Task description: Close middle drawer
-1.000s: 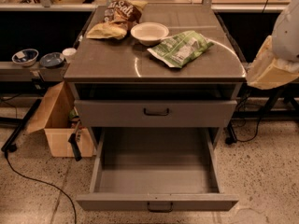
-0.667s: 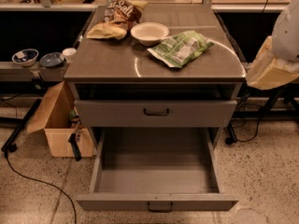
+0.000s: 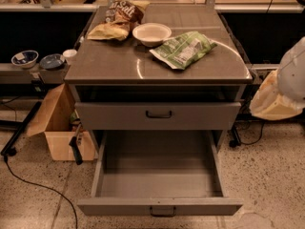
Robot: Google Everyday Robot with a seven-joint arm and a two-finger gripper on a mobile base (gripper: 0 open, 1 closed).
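Note:
The middle drawer (image 3: 159, 206) is pulled far out at the bottom of the grey cabinet. Its deep box is empty, and its low flat front with a small dark handle (image 3: 163, 211) faces me. Above it sits the taller-fronted drawer (image 3: 158, 114) with its own handle, with a dark gap over it. The lowest drawer is hidden. My gripper is in view. It is the white and cream part that shows at the right edge, beside the cabinet and apart from the drawer.
On the cabinet top (image 3: 109, 61) lie a chip bag (image 3: 119, 18), a white bowl (image 3: 151, 34) and a green bag (image 3: 183, 49). A cardboard box (image 3: 59, 128) stands on the floor at the left. Cables run across the floor (image 3: 33, 194). Bowls sit on a low shelf (image 3: 24, 58) at the left.
My gripper at the right edge has moved lower. The drawers and the things on the top have not moved.

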